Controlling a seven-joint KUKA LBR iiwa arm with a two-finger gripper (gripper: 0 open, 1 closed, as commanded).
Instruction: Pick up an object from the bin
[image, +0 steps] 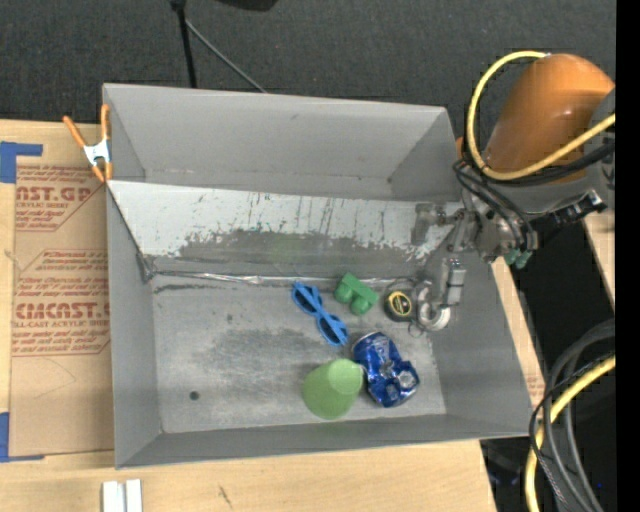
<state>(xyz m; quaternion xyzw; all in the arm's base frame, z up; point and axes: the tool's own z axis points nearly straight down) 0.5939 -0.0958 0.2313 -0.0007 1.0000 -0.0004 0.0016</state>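
Grey bin (230, 360) first, with the arm (545, 110) reaching in from the right under its orange cover. The tool (440, 308) is down by the bin's right wall; released or clenched, can't tell. Near the front lies a green cup (333, 388), touching a crumpled blue can (386, 368). Blue sunglasses (320, 313), a green block (352, 290), and just beside the tool, a small black-and-yellow disc (400, 304).

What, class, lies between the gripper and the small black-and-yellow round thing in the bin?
Nothing visible. The gripper hangs close on the right of the black-and-yellow round thing. The green block lies on its other side, and the crushed blue can lower in the view.
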